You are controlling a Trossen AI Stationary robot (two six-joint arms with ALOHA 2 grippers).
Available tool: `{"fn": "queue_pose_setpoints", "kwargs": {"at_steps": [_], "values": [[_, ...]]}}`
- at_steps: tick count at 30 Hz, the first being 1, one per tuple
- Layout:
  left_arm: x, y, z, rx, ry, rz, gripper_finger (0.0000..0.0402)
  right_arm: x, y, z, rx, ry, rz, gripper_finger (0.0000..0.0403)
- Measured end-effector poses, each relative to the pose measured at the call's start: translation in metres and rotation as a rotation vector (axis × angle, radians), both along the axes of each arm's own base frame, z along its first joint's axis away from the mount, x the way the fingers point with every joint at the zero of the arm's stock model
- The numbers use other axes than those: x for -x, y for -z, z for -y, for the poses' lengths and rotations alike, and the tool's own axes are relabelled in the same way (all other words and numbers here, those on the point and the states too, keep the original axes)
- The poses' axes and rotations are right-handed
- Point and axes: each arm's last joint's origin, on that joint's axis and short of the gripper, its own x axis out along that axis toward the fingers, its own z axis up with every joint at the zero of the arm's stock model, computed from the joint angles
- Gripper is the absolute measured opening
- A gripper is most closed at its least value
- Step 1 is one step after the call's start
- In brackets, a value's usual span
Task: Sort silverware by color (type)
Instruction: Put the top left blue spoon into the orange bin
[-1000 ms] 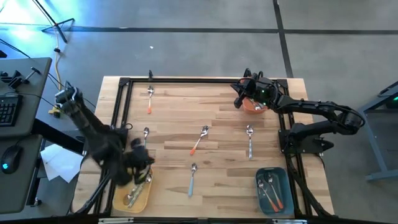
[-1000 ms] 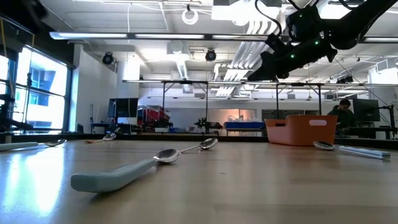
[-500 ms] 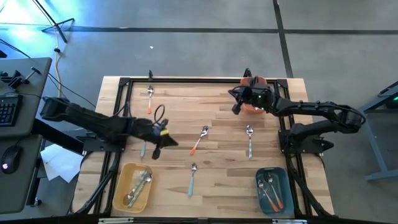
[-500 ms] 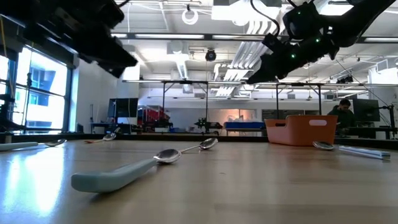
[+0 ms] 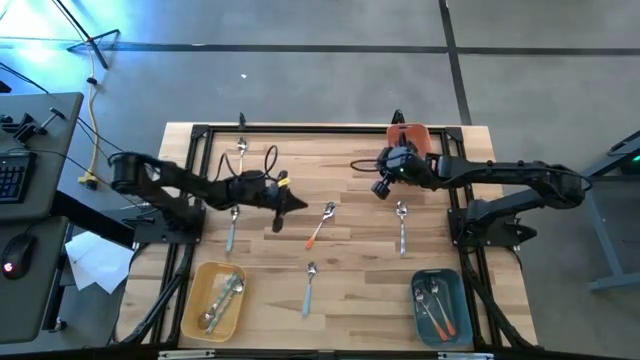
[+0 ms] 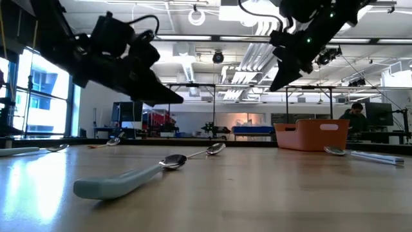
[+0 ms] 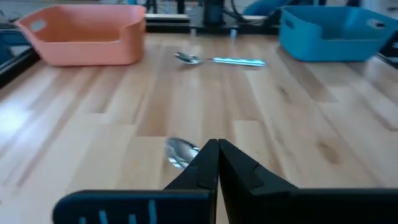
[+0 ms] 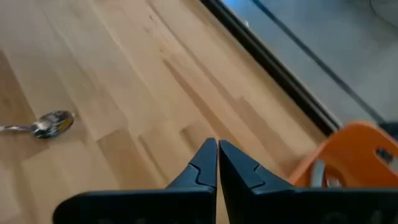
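High view: left gripper stretched over table centre-left, jaws shut, empty, right gripper by orange bin at far right, shut, empty, five silverware pieces loose on table, three bins, yellow tray near left, blue bin near right.

Spoons lie scattered, seemingly apart, between bins.
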Motion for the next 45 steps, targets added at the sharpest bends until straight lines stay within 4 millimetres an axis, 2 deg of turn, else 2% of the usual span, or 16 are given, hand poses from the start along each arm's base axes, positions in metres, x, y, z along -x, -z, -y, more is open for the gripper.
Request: {"fn": "queue_pose_setpoints", "kwargs": {"at_steps": [5,9,18,22,26,37,41,45], "values": [[0.000,0.008,-0.023,0.022,-0.003,0.043,0.0000,0.002,-0.007,-0.019,-0.094,0.034,-0.046,0.0001],[0.003,0.007,-0.037,0.014,-0.055,0.077,0.0001,0.007,-0.009,-0.033,-0.165,0.067,-0.100,0.0023],[0.003,0.003,-0.042,-0.077,-0.055,0.121,0.0001,0.020,-0.002,-0.050,-0.349,0.197,-0.162,0.0112],[0.004,0.003,-0.047,-0.105,-0.110,0.118,0.0001,0.022,-0.001,-0.052,-0.406,0.241,-0.159,0.0134],[0.007,0.004,-0.053,-0.173,-0.158,0.100,0.0001,0.021,-0.001,-0.053,-0.429,0.203,-0.170,0.0145],[0.012,0.003,-0.067,-0.233,-0.199,0.091,0.0001,0.002,0.003,-0.048,-0.413,0.114,-0.111,0.0147],[0.015,0.004,-0.072,-0.234,-0.235,0.078,0.0001,-0.010,0.009,-0.050,-0.375,0.000,-0.129,0.0147],[0.019,0.005,-0.080,-0.194,-0.362,0.043,0.0001,-0.030,0.019,-0.044,-0.321,-0.135,-0.116,0.0146]]}}
